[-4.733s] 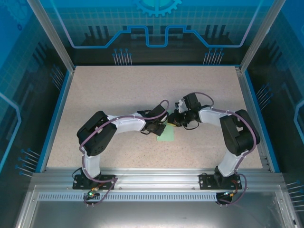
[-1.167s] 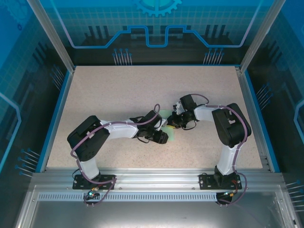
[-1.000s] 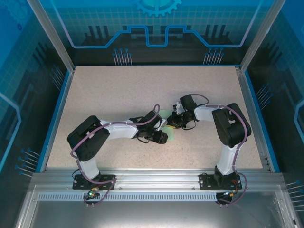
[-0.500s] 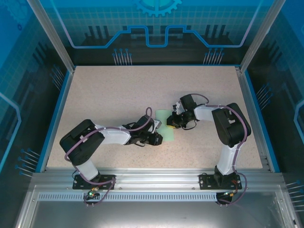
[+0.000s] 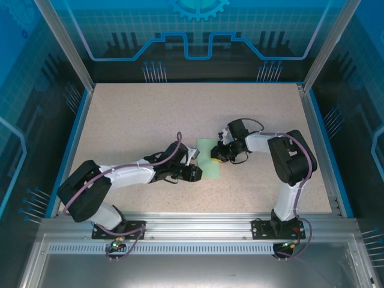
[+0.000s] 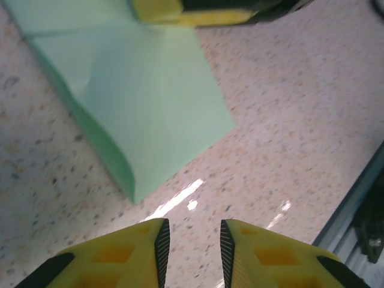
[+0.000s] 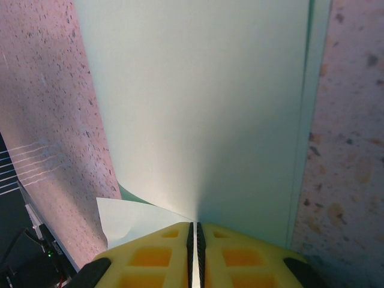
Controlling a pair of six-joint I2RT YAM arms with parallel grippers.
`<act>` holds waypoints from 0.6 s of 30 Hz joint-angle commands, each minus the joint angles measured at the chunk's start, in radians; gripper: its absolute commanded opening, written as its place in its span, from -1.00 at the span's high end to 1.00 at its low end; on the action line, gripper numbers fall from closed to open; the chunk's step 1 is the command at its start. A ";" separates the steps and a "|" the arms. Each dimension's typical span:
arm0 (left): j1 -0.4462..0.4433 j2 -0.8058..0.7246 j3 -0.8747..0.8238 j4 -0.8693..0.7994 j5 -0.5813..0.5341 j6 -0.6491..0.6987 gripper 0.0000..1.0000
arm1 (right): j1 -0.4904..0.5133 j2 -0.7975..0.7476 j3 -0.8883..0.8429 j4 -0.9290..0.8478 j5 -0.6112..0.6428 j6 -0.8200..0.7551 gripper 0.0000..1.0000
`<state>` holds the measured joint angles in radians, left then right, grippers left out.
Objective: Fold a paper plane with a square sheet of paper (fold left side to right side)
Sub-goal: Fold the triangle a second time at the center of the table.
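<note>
The square sheet of paper (image 5: pixel 211 169) lies folded over on the speckled table (image 5: pixel 150 114), pale mint green, with a crease along its left side. My right gripper (image 5: pixel 216 156) sits at its right edge. In the right wrist view the paper (image 7: pixel 198 108) spreads ahead, and that gripper (image 7: pixel 194 231) is shut with a thin edge of paper between its pads. My left gripper (image 5: pixel 196 174) hovers just left of the paper's near corner. In the left wrist view it (image 6: pixel 192 252) is open a little, empty, with the paper (image 6: pixel 150 90) a short way ahead.
A blue rim (image 5: pixel 72 144) borders the table on the left, back and right. An aluminium rail (image 5: pixel 192 225) with both arm bases runs along the near edge. The right gripper's yellow fingers (image 6: pixel 192 12) show at the top of the left wrist view.
My left arm has drawn back leftward and higher, off the paper, so more of the folded sheet shows. The right arm has stayed put with its grip.
</note>
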<state>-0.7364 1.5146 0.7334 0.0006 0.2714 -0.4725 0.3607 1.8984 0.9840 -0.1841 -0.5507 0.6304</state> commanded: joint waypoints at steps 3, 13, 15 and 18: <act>0.007 0.088 0.096 -0.037 0.044 0.026 0.31 | -0.018 0.033 -0.005 -0.077 0.060 -0.015 0.73; 0.008 0.247 0.178 -0.066 0.018 0.057 0.26 | -0.017 0.030 -0.005 -0.078 0.055 -0.018 0.73; 0.008 0.255 0.163 -0.065 0.012 0.054 0.27 | -0.018 0.026 -0.002 -0.078 0.054 -0.018 0.73; 0.009 0.259 0.137 -0.060 -0.002 0.047 0.28 | -0.017 0.019 0.007 -0.081 0.049 -0.024 0.73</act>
<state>-0.7357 1.7618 0.8886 -0.0380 0.2848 -0.4427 0.3607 1.8984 0.9882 -0.1905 -0.5507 0.6270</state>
